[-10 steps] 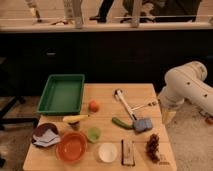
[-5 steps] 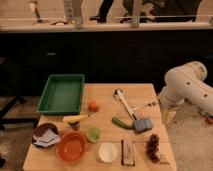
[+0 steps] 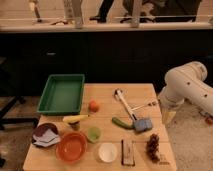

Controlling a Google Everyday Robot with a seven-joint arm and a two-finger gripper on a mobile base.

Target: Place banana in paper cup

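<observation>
Progress: pick and drop both remaining.
Room: dark cabinets [image 3: 100, 55] running behind.
Table: light wooden table [image 3: 106, 94] holding everything.
Gripper: tan gripper [image 3: 168, 116] hanging off the right edge; clenched or released, cannot tell.
Banana: slim yellow banana [image 3: 76, 118] lying left of centre.
Cup: white round paper cup [image 3: 107, 152] standing empty, front centre.

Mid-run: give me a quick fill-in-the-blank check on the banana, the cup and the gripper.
1. The banana lies just in front of the ___ tray.
2. The paper cup stands beside the ___ bowl.
3. In the picture, the gripper hangs at the ___ edge of the table.
Missing words: green; orange; right.
</observation>
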